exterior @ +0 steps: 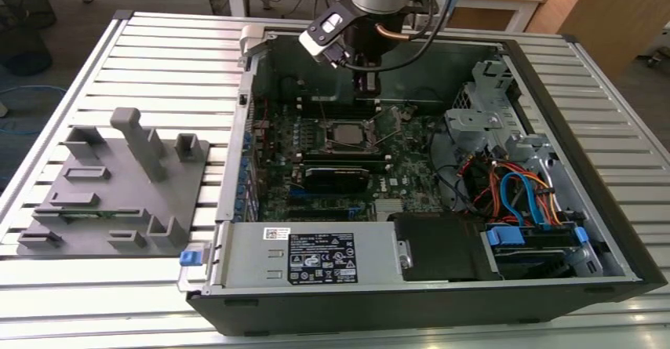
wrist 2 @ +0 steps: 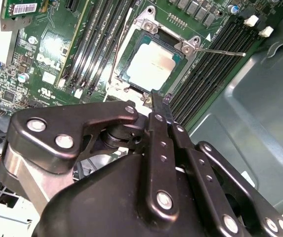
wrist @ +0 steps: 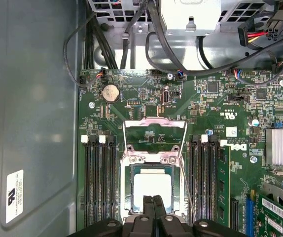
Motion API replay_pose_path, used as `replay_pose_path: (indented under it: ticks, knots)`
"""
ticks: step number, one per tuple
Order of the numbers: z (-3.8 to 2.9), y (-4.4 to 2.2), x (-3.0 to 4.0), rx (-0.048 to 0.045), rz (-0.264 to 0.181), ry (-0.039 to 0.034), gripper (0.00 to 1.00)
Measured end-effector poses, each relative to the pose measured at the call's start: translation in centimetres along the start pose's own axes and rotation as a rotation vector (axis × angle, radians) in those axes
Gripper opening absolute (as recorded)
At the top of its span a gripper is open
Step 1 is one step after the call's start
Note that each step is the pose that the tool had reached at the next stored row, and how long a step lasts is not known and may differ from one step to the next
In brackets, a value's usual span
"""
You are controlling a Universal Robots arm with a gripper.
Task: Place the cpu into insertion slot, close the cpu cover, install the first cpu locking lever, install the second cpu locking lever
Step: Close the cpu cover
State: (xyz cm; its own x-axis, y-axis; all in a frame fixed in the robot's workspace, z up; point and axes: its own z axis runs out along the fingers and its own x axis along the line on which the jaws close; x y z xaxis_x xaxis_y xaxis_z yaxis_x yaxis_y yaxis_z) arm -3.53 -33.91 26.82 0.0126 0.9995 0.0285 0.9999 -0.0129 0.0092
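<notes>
The cpu (wrist: 152, 186) lies flat in the insertion slot (wrist: 127, 183), its silver top facing up; it is also in the second wrist view (wrist 2: 151, 63) and the exterior view (exterior: 346, 133). The cpu cover (wrist: 154, 120) is swung open, standing back from the slot with green board showing through its cut-out. Two thin wire locking levers (wrist: 186, 182) (wrist 2: 225, 51) stick out free beside the slot. My gripper (wrist: 153, 198) (wrist 2: 160, 101) (exterior: 366, 90) hangs just above the slot's edge, fingers shut together with nothing between them.
Long black memory slots (wrist: 99, 187) flank the slot on both sides. The case's steel wall (wrist: 30, 123) is close by, with cables (wrist: 126, 44) and a drive cage (exterior: 492, 121) nearby. A grey fixture tray (exterior: 115, 184) sits on the table at the exterior view's left.
</notes>
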Motion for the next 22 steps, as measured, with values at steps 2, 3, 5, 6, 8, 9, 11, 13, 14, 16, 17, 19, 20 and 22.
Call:
replay_pose_path:
  ticks: [2,3,5,6,8,9,11,13,14,16,17,19,20,22]
  knots:
    - [-0.09,0.0,0.0,0.0001,0.0,-0.0003,0.1]
    - [-0.16,0.0,0.0,0.0,0.0,-0.0001,0.1]
    - [-0.37,0.0,0.01,0.0,0.0,0.0,0.1]
    - [-0.44,0.0,0.01,0.0,0.0,-0.0001,0.1]
    - [-0.46,0.0,0.01,0.0,0.0,0.0001,0.1]
    - [-0.47,0.0,0.01,0.0,0.0,0.0,0.1]
    - [-0.48,0.01,0.01,0.0,0.0,0.0,0.1]
    - [-0.48,0.04,0.01,0.0001,0.0,-0.0001,0.1]
    - [-0.48,0.07,0.01,0.0001,0.0,-0.0001,0.1]
    - [-0.48,0.12,0.01,0.0,0.0,-0.0001,0.1]
    - [-0.47,0.16,0.01,0.0,0.0,0.0,0.1]
    - [-0.48,0.24,0.01,0.0,0.0,-0.0001,0.1]
    - [-0.47,0.29,0.01,0.0,0.0,0.0,0.1]
    - [-0.47,0.36,0.01,0.0,0.0,0.0,0.1]
